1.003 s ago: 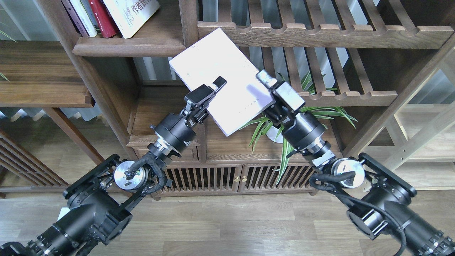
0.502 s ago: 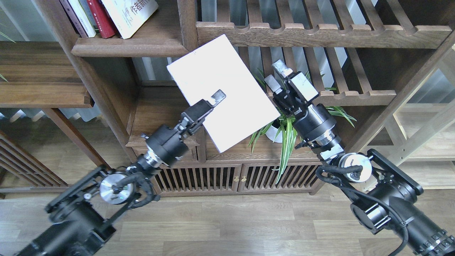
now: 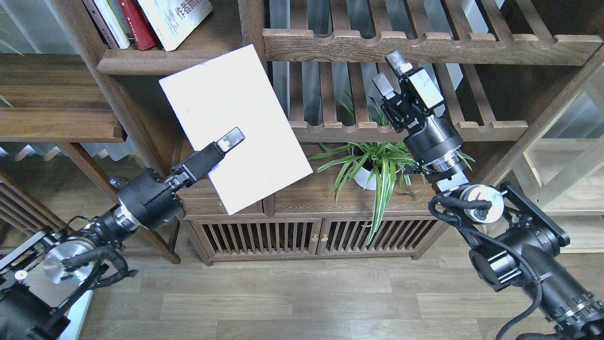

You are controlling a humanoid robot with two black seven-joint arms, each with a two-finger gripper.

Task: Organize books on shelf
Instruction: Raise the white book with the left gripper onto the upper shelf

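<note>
Shifted leftward under the shelf (image 3: 170, 61): lavender-white book (image 3: 236, 127), clamped by left gripper (image 3: 230, 140), unshelved; right gripper (image 3: 390, 72) now apart, fingers spread, empty; red book (image 3: 137, 23) and blue-character book (image 3: 177, 19) shelved.

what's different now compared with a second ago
The right gripper let go of the pale book and drew back up and to the right, now open. The left gripper, shut on the book, carried it left toward the shelf. The books standing on the shelf and the plant stayed put.
</note>
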